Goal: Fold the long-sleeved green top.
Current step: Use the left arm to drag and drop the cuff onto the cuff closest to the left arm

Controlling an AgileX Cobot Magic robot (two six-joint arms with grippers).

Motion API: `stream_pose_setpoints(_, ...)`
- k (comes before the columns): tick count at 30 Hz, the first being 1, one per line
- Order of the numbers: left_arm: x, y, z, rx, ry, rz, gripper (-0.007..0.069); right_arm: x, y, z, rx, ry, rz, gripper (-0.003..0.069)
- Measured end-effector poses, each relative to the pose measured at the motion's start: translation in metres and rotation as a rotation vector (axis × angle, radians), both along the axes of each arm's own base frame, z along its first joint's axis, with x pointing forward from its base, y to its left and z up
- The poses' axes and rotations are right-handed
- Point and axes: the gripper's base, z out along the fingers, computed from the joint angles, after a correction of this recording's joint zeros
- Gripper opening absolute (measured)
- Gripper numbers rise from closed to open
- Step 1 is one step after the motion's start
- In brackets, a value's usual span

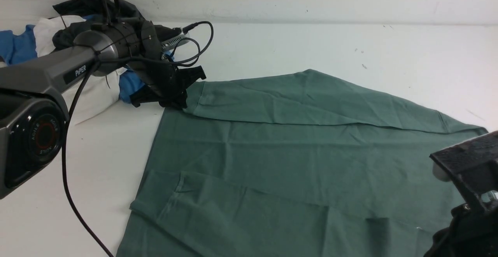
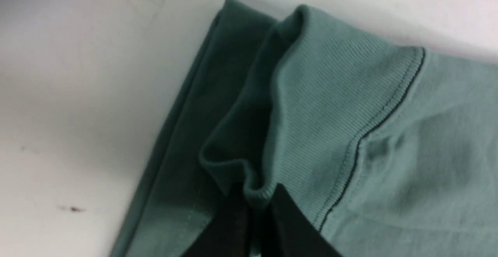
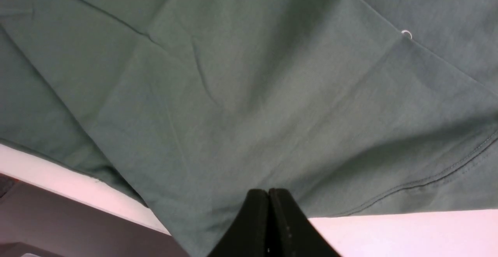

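The green long-sleeved top [image 1: 295,152] lies flat on the white table [image 1: 350,46], back side up, with both sleeves folded across its body. Its logo and neck label are hidden. My left gripper [image 1: 177,101] is at the top's far left corner. In the left wrist view it [image 2: 256,200] is shut on the ribbed sleeve cuff [image 2: 334,105], whose edge bunches between the fingertips. My right gripper [image 3: 268,191] is shut with nothing between the fingers, just above the top's [image 3: 249,93] near right part. In the front view only its wrist [image 1: 467,167] shows.
A pile of blue, white and dark garments [image 1: 42,39] lies at the far left by the back wall, behind the left arm. The left arm's cable [image 1: 72,194] hangs over the table. The table's near edge [image 3: 70,175] shows close to the right gripper.
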Motion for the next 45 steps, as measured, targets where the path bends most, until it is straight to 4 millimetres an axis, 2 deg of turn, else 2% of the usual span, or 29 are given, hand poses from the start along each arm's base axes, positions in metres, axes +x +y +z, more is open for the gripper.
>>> stream_pose_setpoints(2,-0.003,0.0,0.007,0.008,0.007,-0.023,0.0006,0.0,0.0,0.0,0.0,0.0,0.0,-0.0013)
stream_pose_setpoints(5,-0.012,0.001,0.033,0.021,0.011,-0.076,0.0006,0.002,0.0,0.0,-0.003,-0.019,0.005,-0.0013)
stream_pose_setpoints(6,-0.014,0.001,0.035,0.023,0.022,-0.085,0.0006,0.002,0.0,0.001,-0.002,-0.021,0.005,-0.0013)
stream_pose_setpoints(7,-0.021,0.001,0.051,0.023,0.029,-0.117,0.0006,0.003,0.0,0.001,-0.006,-0.036,0.009,-0.0013)
stream_pose_setpoints(11,-0.037,0.001,0.079,0.027,0.059,-0.179,0.0006,0.006,-0.003,0.002,-0.036,-0.073,0.009,-0.0013)
stream_pose_setpoints(17,-0.067,0.002,0.128,0.047,0.071,-0.268,0.0006,0.024,-0.028,0.004,-0.092,-0.125,-0.131,-0.0014)
stream_pose_setpoints(21,-0.082,-0.003,0.145,0.097,0.042,-0.305,0.0006,0.029,-0.038,0.004,-0.098,-0.124,-0.189,-0.0014)
stream_pose_setpoints(22,-0.093,-0.006,0.15,0.118,0.045,-0.319,0.0006,0.03,-0.04,0.004,-0.099,-0.122,-0.204,-0.0014)
stream_pose_setpoints(24,-0.113,-0.011,0.151,0.146,0.072,-0.329,0.0006,0.03,-0.041,0.004,-0.092,-0.117,-0.209,-0.0014)
stream_pose_setpoints(25,-0.114,-0.012,0.153,0.144,0.066,-0.329,0.0006,0.03,-0.04,0.003,-0.09,-0.115,-0.208,-0.0014)
stream_pose_setpoints(26,-0.13,-0.015,0.147,0.166,0.108,-0.33,0.0006,0.029,-0.039,0.003,-0.071,-0.106,-0.2,-0.0014)
stream_pose_setpoints(27,-0.137,-0.015,0.148,0.179,0.112,-0.334,0.0006,0.029,-0.038,0.003,-0.063,-0.103,-0.192,-0.0014)
stream_pose_setpoints(28,-0.148,-0.016,0.137,0.202,0.158,-0.332,0.0006,0.028,-0.036,0.003,-0.046,-0.093,-0.178,-0.0014)
stream_pose_setpoints(29,-0.151,-0.016,0.137,0.207,0.159,-0.337,0.0006,0.029,-0.036,0.003,-0.046,-0.095,-0.175,-0.0014)
stream_pose_setpoints(30,-0.164,-0.014,0.126,0.238,0.209,-0.324,0.0006,0.028,-0.033,0.002,-0.023,-0.083,-0.154,-0.0014)
stream_pose_setpoints(31,-0.166,-0.014,0.124,0.241,0.215,-0.324,0.0006,0.028,-0.033,0.002,-0.02,-0.081,-0.151,-0.0014)
stream_pose_setpoints(32,-0.179,-0.012,0.11,0.271,0.274,-0.309,0.0006,0.027,-0.03,0.002,0.005,-0.07,-0.13,-0.0014)
stream_pose_setpoints(33,-0.181,-0.012,0.108,0.274,0.283,-0.307,0.0006,0.027,-0.03,0.002,0.008,-0.068,-0.131,-0.0014)
stream_pose_setpoints(34,-0.192,-0.01,0.095,0.287,0.336,-0.293,0.0006,0.026,-0.027,0.002,0.029,-0.065,-0.109,-0.0014)
stream_pose_setpoints(40,-0.212,-0.01,0.065,0.235,0.462,-0.284,0.0006,0.029,-0.023,0.004,0.069,-0.093,-0.085,-0.0014)
stream_pose_setpoints(45,-0.216,-0.011,0.059,0.219,0.484,-0.283,0.0006,0.03,-0.022,0.005,0.09,-0.105,-0.082,-0.0014)
